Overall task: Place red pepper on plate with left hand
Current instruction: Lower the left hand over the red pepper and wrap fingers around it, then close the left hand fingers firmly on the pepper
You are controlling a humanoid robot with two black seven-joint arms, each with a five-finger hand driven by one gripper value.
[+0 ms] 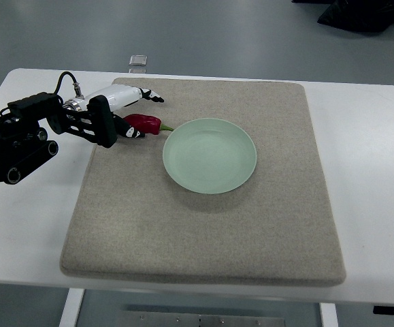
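Left hand (pixel 125 112) reaches in from the left edge, low over the grey mat (pixel 203 225); its fingers straddle the red pepper (pixel 144 123), one white finger (pixel 150 95) stretched out above it, dark fingertips at its near side; whether they actually grip it, I cannot tell; the pepper lies on the mat right at the fingertips, its green stem pointing away from the hand; just beyond the pepper, further right of the hand, sits the pale green plate (pixel 209 155), bare, the stem nearly touching its rim; mat lies on a white table (pixel 373 136).
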